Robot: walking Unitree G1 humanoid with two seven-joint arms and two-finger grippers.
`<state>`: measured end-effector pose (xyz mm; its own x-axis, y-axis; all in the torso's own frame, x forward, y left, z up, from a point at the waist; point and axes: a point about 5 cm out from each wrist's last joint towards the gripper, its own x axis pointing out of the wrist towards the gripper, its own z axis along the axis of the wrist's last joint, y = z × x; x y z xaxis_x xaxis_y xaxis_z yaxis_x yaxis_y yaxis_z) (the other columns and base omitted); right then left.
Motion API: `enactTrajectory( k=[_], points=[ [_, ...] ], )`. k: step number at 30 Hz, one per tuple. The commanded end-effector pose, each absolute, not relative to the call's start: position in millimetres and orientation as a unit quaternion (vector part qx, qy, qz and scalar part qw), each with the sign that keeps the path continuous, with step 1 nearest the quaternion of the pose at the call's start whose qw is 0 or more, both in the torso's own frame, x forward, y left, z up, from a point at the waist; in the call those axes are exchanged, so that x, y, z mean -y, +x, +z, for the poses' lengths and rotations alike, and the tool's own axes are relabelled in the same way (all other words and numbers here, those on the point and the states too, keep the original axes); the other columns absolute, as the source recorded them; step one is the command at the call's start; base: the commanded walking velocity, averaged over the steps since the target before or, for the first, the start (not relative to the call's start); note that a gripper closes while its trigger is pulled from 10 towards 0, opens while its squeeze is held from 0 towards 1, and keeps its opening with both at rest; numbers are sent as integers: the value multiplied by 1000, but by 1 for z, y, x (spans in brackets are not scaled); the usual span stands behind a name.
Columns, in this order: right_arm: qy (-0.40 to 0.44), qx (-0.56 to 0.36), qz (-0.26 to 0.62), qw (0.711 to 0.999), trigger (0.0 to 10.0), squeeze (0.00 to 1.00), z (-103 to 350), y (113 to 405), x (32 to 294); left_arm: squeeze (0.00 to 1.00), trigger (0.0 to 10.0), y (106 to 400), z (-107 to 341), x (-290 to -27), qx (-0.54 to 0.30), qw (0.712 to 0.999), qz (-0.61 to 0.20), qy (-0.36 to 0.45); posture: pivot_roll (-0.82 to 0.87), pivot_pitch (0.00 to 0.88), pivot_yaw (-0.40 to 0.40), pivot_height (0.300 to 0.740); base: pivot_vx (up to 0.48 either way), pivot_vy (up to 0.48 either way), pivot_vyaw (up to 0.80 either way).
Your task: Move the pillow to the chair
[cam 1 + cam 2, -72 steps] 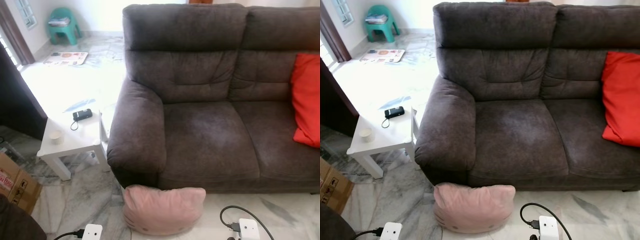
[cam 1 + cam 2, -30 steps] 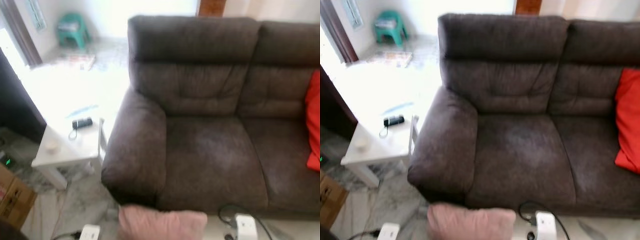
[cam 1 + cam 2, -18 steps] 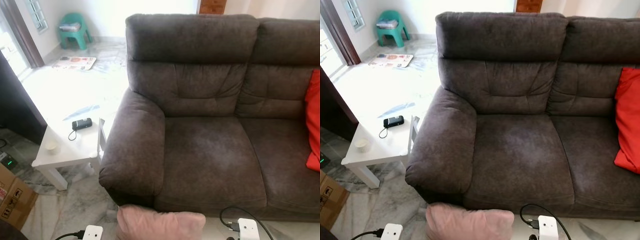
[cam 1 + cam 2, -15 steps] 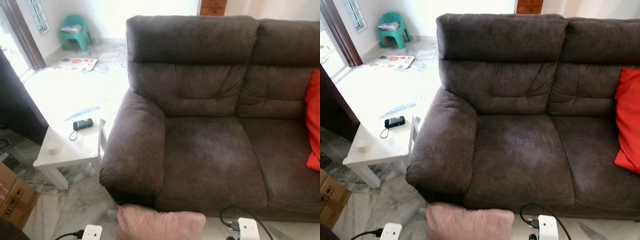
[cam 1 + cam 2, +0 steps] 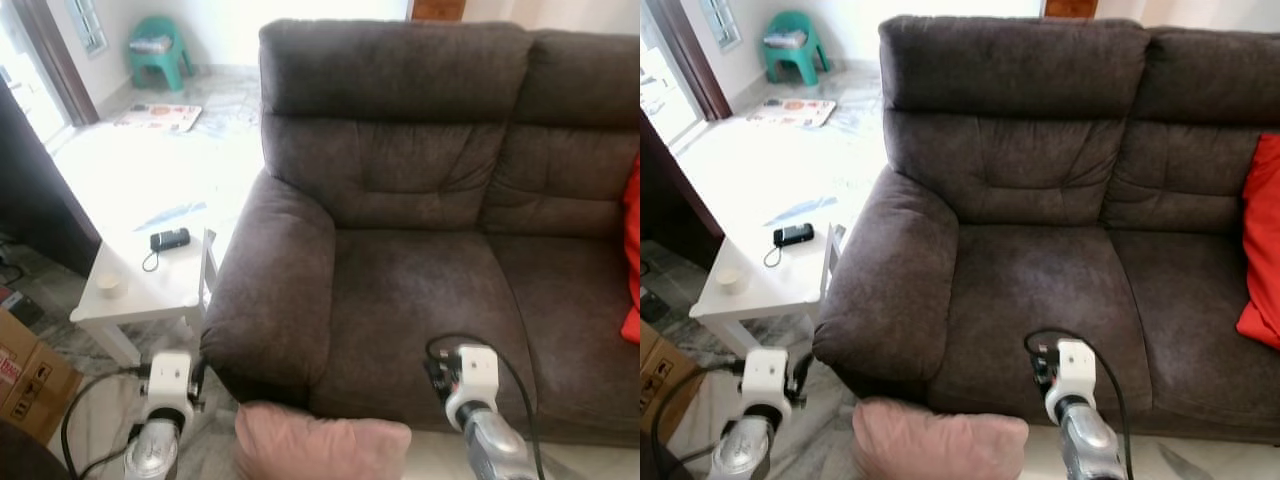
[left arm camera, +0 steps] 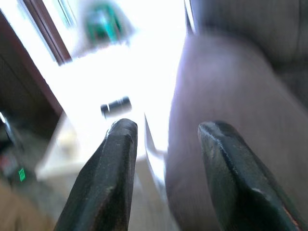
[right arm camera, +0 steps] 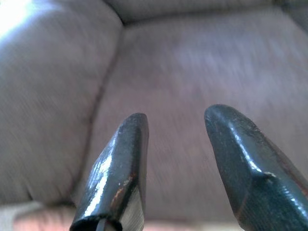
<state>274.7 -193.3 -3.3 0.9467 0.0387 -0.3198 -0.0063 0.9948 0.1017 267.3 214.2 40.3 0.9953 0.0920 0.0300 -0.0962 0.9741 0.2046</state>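
A pale pink pillow [image 5: 322, 447] is lying on the marble floor [image 5: 215, 425] right against the front of the dark brown sofa [image 5: 400, 230], below the inner edge of its left armrest. It is looking soft and plump, with a gently rounded top edge and a matte, slightly fuzzy cover; its lower part is running out of the bottom of my head views. I am holding my left hand [image 6: 166, 130] up beside the outer face of the armrest, its two black fingers [image 6: 108, 178] spread apart and gripping nothing, pointing past the armrest toward the white tabletop [image 5: 150, 280] of the small side table. My right hand [image 7: 175, 122] is hovering in front of the sofa's left seat cushion, its fingers [image 7: 118, 168] likewise standing apart with nothing between them, and a strip of the pink pillow is peeking in at the lower edge of that wrist view. The pillow is sitting between my two arms, lower than both wrists. On the tabletop a small black device [image 5: 170, 239] with a cord and a little pale cup [image 5: 111, 284] are resting apart from each other. A red cushion [image 5: 1263, 240] is leaning at the sofa's right end, a teal stool [image 5: 160, 50] is standing far back by the wall, and a cardboard box [image 5: 30, 380] is sitting on the floor to my left.
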Motion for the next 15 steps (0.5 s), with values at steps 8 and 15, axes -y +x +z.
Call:
enactTrajectory(
  k=[8, 15],
  points=[
    [37, 7, 50, 998, 10000, 0, 54, 295, 185, 0, 10000, 261, 90, -194, 121, 985, 36, 116, 64, 21, -8, 740, 0, 0, 0],
    [25, 47, 84, 995, 10000, 0, 67, 290, 179, 0, 10000, 253, 106, -192, 129, 985, 54, 102, 45, 0, 2, 740, 0, 0, 0]
  ],
)
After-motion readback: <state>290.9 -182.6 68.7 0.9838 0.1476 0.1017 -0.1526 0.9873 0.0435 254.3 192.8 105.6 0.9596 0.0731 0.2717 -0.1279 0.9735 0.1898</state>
